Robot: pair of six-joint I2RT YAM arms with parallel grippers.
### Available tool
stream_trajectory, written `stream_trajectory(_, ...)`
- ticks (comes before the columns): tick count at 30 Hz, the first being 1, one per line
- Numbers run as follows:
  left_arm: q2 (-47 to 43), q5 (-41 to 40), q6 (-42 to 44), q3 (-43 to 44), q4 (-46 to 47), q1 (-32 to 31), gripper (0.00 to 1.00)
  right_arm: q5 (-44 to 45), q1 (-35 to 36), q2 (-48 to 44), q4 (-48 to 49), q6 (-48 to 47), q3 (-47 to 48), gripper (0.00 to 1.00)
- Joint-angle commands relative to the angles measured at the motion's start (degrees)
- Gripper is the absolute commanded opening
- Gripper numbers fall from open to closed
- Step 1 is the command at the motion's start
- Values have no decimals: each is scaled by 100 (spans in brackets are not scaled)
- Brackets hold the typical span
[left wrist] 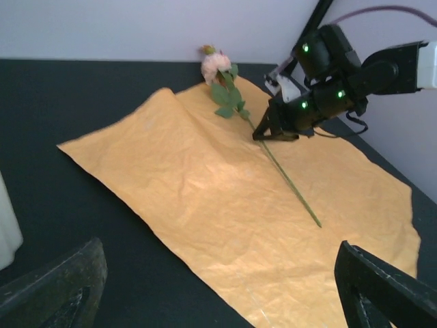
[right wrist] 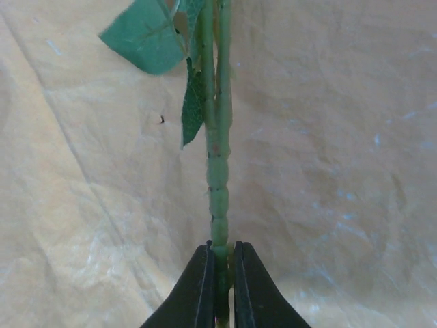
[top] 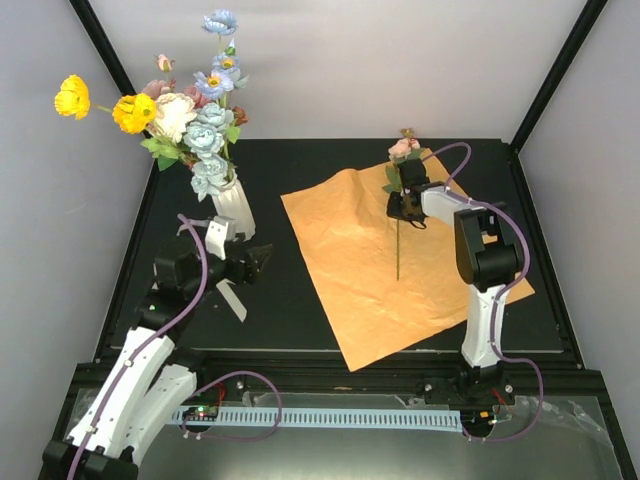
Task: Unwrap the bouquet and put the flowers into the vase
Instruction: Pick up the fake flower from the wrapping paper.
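Right wrist: right gripper (right wrist: 222,254) clamped on ribbed green stem (right wrist: 217,171) | pink flower (top: 404,148) lies on crinkled orange paper (top: 350,290), long axis near-to-far, bloom at far edge | left gripper (left wrist: 218,246) spread apart, near ribbed off-white vase (top: 232,205) holding other flowers (top: 200,130) at left rear of black surface (top: 290,300)

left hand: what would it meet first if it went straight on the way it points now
Likely the orange paper, spread flat just ahead of the open left hand; depth is unclear.
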Motion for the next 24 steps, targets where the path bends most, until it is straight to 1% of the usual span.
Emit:
stream_trajectory(1,342,707,-124,349,14,-34,92,-225,-23,-792,585,-66,-408,1)
stream_trajectory(4,520,952,-150,563,-117,-35,87,-547,-25,-1274,987,4,-897,1)
stream_trajectory(7,546,1078,-219,693,-137,-35,84,-787,-12,-1831,1224,32,-1324,1)
stream_trajectory(13,465,1156,-907,1067,-69,-43,77,-1425,35,-3122,1890,-21,-2519,1)
stream_trajectory(18,400,1378,-1354,1385,173,-52,75,-1970,328,-4386,2460,-105,-3380,1)
stream_trajectory(21,415,1505,-1655,1496,387,-68,74,-2229,541,-5166,3035,-29,-3811,1)
stream_trajectory(24,514,1794,-1765,1612,505,-91,74,-2651,743,-5754,3650,82,-4116,1)
